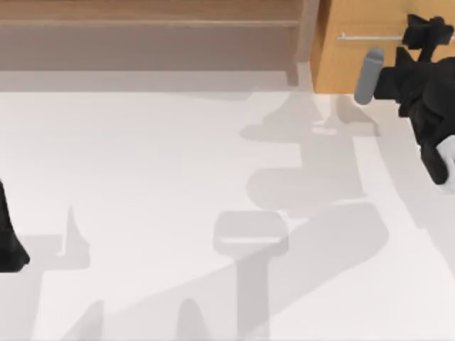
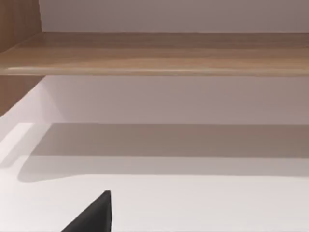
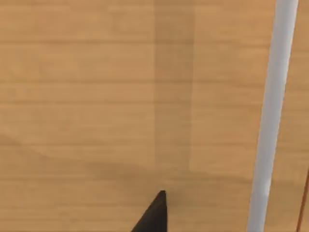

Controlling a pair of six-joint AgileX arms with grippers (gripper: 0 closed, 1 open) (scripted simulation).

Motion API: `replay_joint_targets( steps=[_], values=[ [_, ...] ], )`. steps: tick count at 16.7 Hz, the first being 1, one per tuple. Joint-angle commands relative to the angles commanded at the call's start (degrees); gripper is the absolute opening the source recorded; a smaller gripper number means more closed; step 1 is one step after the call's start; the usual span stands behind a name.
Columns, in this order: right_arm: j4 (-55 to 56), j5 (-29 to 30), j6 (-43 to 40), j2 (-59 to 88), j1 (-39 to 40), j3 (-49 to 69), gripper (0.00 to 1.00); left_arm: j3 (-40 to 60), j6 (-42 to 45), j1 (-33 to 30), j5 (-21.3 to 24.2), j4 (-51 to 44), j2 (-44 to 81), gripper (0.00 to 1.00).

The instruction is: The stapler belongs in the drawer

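Furthest to the left, the black left arm (image 1: 10,241) is seen parked at the left edge of the white table (image 1: 142,177), well apart from everything else. A black part of the left gripper (image 2: 94,217) is caught in the left wrist view, low over the table and facing the brown open wooden shelf unit (image 1: 149,32); whether it is set wide or narrow cannot be told. That shelf unit is stood along the far edge of the table, from the left to past the middle.

Just beside it on the right, the box drawer with the orange-tan wooden front (image 1: 355,64) is placed at the far right corner of the table. A thin horizontal silver bar handle (image 1: 370,37) is mounted near the top of the front. The black right gripper (image 1: 426,32) is held at the right end of this handle, close against the drawer front. In the right wrist view, wood grain is seen close up, with the silver bar beside a black part of the gripper and apart from it. Whether the right gripper is wide, narrow or closed on the bar cannot be told.
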Motion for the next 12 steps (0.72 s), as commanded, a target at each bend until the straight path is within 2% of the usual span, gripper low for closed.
replay_joint_targets(
  steps=[6,12],
  values=[
    [0.00,0.00,0.00,0.00,0.00,0.00,0.02,0.00,0.00,0.00,0.00,0.00,0.00,1.00],
    [0.00,0.00,0.00,0.00,0.00,0.00,0.00,0.00,0.00,0.00,0.00,0.00,0.00,1.00]
  ],
)
